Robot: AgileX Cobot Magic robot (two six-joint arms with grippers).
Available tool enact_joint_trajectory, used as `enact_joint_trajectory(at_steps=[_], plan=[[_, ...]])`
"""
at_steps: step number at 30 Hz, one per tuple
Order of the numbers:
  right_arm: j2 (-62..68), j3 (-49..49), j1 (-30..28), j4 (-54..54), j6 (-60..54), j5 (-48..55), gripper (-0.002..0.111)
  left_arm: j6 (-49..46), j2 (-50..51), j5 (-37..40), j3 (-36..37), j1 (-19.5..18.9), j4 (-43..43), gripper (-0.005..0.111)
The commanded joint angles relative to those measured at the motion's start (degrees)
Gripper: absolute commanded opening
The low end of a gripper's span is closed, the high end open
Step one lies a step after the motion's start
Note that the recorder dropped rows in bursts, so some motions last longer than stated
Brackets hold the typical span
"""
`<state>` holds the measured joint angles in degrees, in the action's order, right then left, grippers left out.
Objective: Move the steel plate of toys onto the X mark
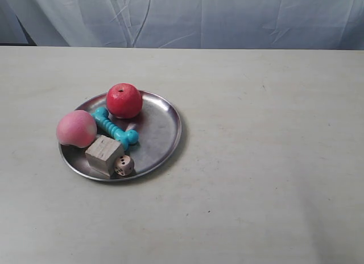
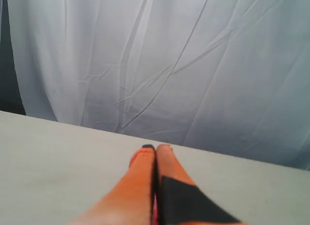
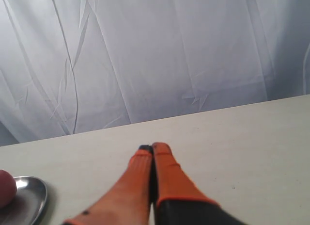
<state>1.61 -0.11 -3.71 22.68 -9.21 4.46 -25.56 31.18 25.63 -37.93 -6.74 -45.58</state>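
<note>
soft, even, moderately bright light in all views, a narrow shadow hugging the steel plate (image 1: 162,119) along its rim at the exterior view's right, dull sheen on its metal, left gripper (image 2: 155,148) and right gripper (image 3: 153,147) blurred toward their bases, backdrop cloth (image 2: 193,65) beyond them slightly sharper.

Open bench (image 1: 273,161) stretches from the steel plate (image 1: 162,127) toward 3 o'clock, where its rim lies bare. Apple (image 1: 124,100) at 12, peach (image 1: 76,128) at 9, block (image 1: 104,155) and die (image 1: 124,165) near 6 crowd the rest.
</note>
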Motion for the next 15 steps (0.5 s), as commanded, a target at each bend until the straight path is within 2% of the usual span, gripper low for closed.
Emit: enact_joint_trajectory(at_steps=[1,3,4,8,11,15], plan=[[-0.3,0.1,-0.2,-0.1,-0.1,0.0,0.000,-3.6,-5.4,1.1,9.0,0.1,-0.9,0.000],[-0.3,0.1,-0.2,-0.1,-0.1,0.1,0.000,-3.6,-10.8,-7.4,16.1,0.1,-5.3,0.000],[-0.3,0.1,-0.2,-0.1,0.0,0.1,0.000,-3.6,-15.2,-14.1,20.9,0.1,-8.3,0.000],[-0.3,0.1,-0.2,-0.1,0.0,0.1,0.000,-3.6,-26.2,-27.0,33.5,0.0,-9.7,0.000],[-0.3,0.1,-0.2,-0.1,0.0,0.1,0.000,-3.6,-28.8,-31.1,37.9,0.0,-9.7,0.000],[-0.3,0.1,-0.2,-0.1,0.0,0.1,0.000,-3.6,-28.8,-27.9,37.9,0.0,-9.7,0.000]])
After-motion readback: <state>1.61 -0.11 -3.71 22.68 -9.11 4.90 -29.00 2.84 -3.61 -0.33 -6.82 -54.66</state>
